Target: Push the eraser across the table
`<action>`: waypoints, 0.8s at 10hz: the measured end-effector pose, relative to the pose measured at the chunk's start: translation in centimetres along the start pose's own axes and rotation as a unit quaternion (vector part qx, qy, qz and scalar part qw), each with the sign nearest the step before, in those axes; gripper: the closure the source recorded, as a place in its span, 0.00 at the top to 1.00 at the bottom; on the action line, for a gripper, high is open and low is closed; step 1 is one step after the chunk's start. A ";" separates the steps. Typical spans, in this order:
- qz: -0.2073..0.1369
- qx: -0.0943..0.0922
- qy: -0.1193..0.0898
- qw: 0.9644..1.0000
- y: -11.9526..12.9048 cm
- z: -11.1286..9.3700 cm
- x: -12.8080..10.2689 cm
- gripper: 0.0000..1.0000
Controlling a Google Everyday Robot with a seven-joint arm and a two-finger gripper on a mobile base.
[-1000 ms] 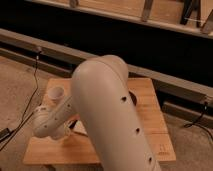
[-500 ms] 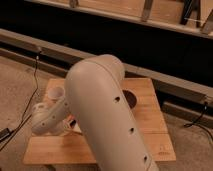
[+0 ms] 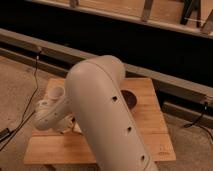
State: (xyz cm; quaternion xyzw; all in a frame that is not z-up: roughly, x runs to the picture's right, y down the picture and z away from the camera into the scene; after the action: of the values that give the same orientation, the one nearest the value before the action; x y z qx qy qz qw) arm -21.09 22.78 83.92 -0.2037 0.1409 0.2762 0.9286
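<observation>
In the camera view, the arm [image 3: 107, 115] is drifting toward 9 o'clock, uncovering a dark patch [image 3: 129, 98] at its 3 o'clock edge on the table [image 3: 150, 120]. This is probably not the eraser, though that is uncertain. The gripper [image 3: 69, 125], closed, is hanging low over the table's 9 o'clock side, well apart from that patch.

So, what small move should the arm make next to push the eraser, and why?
Probably a short, low slide toward the right of the view. The gripper sits out of sight under the pale wrist, shut, low over the left part of the table. The arm hides the eraser, so I cannot confirm contact; most of the bare wood lies to the right.
</observation>
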 end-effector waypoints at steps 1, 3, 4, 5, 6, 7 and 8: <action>0.003 0.001 0.001 1.000 -0.9 0.3 0.1 0.00; 0.012 0.001 0.004 1.000 -2.5 0.8 0.4 0.00; 0.018 0.001 0.005 1.000 -3.5 1.1 0.6 0.00; 0.021 0.000 0.005 1.000 -4.0 1.2 0.6 0.00; 0.024 0.000 0.005 1.000 -4.7 1.5 0.6 0.00; 0.027 0.001 0.004 1.000 -5.3 1.6 0.5 0.00; 0.029 0.000 0.003 1.000 -5.7 1.7 0.4 0.00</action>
State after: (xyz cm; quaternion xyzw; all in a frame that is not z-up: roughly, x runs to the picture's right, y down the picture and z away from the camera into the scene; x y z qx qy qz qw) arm -17.26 19.35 87.01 -0.2002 0.1494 0.3020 0.9200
